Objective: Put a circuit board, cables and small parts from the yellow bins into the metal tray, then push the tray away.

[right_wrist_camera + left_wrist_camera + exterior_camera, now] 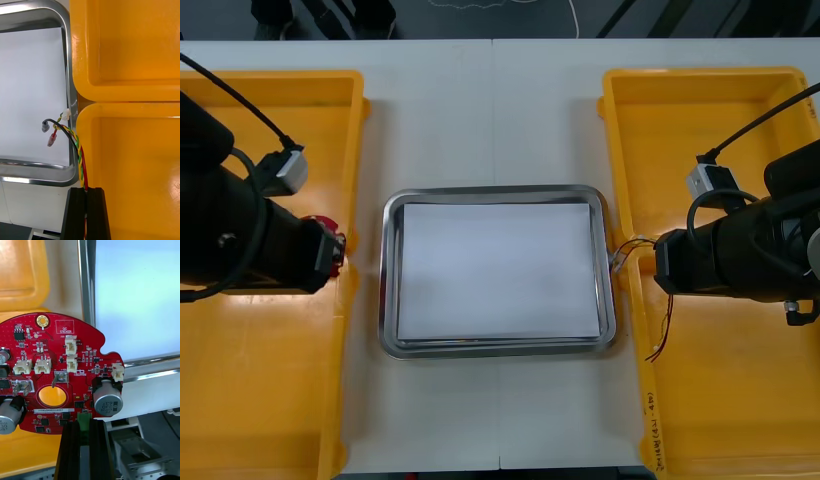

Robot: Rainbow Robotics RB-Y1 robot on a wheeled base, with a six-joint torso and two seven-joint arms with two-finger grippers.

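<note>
Left tool point(83, 426) is pinching the round red circuit board point(56, 367) by its edge. The board is sticking out past the fingertips, hanging over the inner wall of the left-side yellow bins point(270, 400), just beside the metal tray point(387, 270). Right tool point(87, 192) is clamping the red and yellow cable point(78, 150). The cable is running from the fingertips across the tray's right rim, plug ends dangling over the white inside. Tray is sitting on the counter point(480, 120) between the bins.

Front view looks steeply down; both close wrist views share the metal tray point(385, 270).
</note>
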